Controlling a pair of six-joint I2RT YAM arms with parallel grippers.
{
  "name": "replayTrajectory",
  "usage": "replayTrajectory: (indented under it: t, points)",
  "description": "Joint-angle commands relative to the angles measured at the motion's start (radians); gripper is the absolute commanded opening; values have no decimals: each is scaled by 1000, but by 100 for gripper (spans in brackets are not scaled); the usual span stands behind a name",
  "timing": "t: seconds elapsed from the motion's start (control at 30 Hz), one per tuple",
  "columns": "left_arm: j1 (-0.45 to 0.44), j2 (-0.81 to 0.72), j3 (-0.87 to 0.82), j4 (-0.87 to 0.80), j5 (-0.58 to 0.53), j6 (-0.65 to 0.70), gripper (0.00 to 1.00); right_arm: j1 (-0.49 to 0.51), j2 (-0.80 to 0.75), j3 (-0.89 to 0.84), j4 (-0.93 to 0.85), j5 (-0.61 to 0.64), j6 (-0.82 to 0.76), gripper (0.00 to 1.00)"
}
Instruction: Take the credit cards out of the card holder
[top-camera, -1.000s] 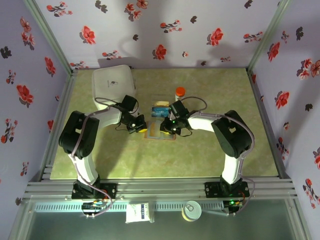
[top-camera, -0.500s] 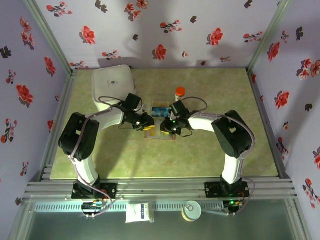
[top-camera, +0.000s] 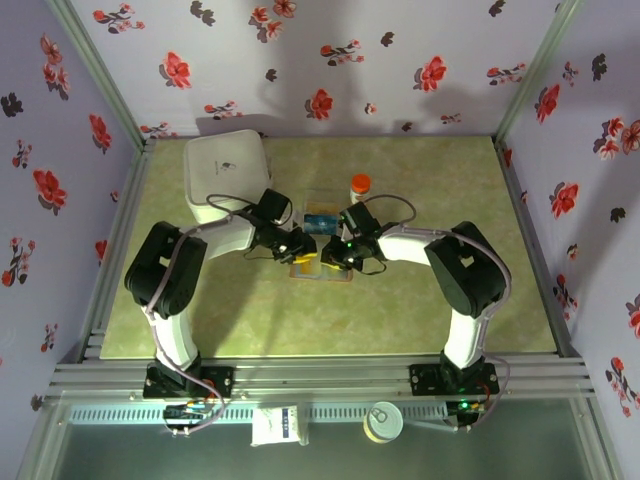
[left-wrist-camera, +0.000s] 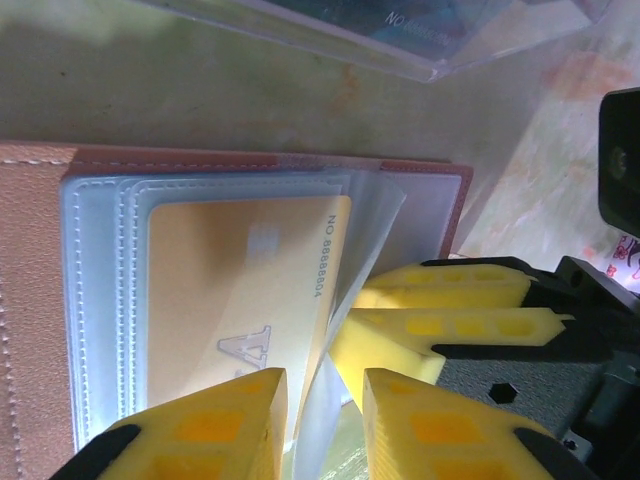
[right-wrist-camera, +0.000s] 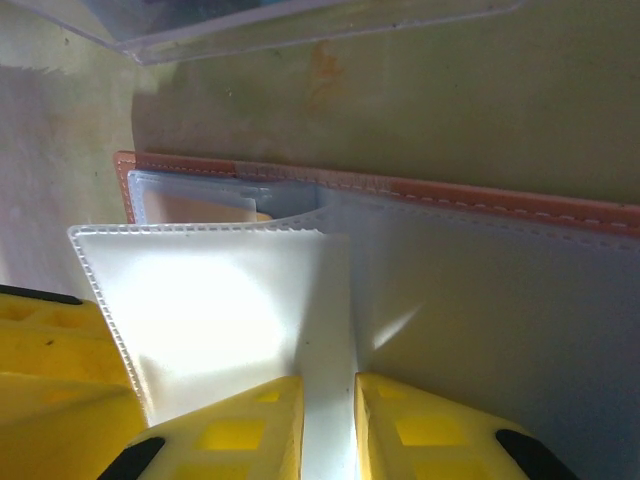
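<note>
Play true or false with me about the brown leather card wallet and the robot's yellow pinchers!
1. A gold plastic card sits in a clear pocket of the brown leather card holder. True.
2. The small orange-capped bottle lies inside the clear plastic box. False: the bottle stands on the green table beside the box.
3. The card holder is folded shut. False: it lies open, pockets showing.
4. A raised clear pocket leaf runs between the yellow fingers of the right gripper. True.
5. The left gripper is far from the card holder. False: it is right at the holder.
</note>
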Motion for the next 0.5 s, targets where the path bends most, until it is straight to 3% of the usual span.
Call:
replayTrajectory:
  t: [0.0, 0.47]
  points:
    - [-7, 17, 29, 9, 20, -16, 24, -7, -20, -18, -19, 11, 16, 22]
    - [-21, 0, 67, -18, 20, -19, 19, -36, -203, -62, -40, 80, -4, 26]
